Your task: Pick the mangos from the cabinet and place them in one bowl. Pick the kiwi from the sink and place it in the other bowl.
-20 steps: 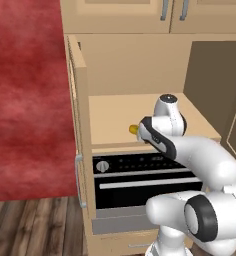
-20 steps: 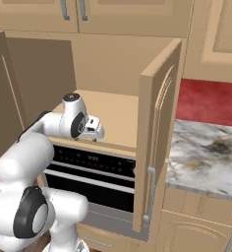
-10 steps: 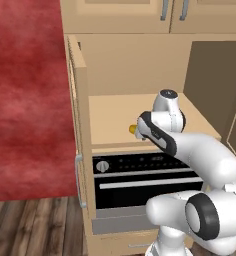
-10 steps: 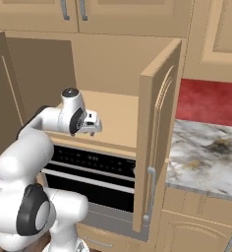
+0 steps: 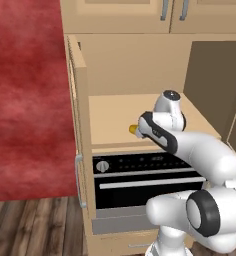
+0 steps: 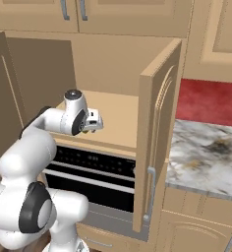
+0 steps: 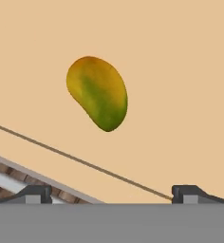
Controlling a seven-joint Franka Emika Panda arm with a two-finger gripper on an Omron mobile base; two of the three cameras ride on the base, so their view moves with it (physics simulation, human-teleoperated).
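Hand [image 7: 112, 192] spread wide and empty, poised above the cabinet [image 6: 157, 142] shelf near its front edge, lined up to straddle the yellow-green mango [image 7: 97, 92]. Lying loose on the shelf, untouched, clear of the tips. Likely about to descend for the grasp.

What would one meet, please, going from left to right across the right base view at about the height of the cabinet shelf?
Left cabinet door → robot's white hand over the shelf → open right cabinet door → marbled counter.
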